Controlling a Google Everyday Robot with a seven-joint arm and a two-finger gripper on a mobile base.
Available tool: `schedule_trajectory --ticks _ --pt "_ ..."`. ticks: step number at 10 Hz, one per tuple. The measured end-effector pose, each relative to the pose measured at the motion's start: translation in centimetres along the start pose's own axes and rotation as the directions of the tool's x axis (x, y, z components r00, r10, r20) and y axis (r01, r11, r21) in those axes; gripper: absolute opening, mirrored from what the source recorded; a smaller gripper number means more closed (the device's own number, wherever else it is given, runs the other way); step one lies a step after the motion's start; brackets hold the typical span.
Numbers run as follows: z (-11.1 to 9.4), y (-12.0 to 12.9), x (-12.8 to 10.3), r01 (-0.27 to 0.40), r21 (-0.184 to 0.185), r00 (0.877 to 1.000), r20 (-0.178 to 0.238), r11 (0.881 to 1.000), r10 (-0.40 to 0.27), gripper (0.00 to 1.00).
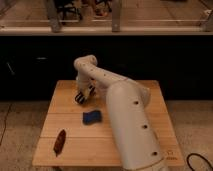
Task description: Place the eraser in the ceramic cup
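The dark tips of the gripper are a little above the wooden counter, in its back part, left in the view. The gripper points down with its fingers drawn together. Above it the white arm rises to a bent wrist, then runs thick and pale toward the front right, covering much of the counter's right half. Near the gripper, toward the front, a blue block lies flat. Farther out, close to the front left corner, a slim reddish-brown object lies alone on the wood.
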Motion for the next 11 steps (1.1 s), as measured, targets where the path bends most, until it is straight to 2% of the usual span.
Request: schedule_trajectory --ticks 2,5,7,11 --pt "-1.6 -0.5 -0.3 0.005 0.036 1.0 0.005 0.999 -0.005 0.0" --pt "-2.9 -1.2 -0.6 0.014 0.059 1.0 0.0 0.998 -0.014 0.0" --pt "-3.6 -2.0 -0.8 0.025 0.06 1.0 -0.008 0.998 -0.024 0.0" --pt "-4.7 -3.6 -1.4 0.049 0.04 0.999 -0.02 0.998 -0.049 0.0"
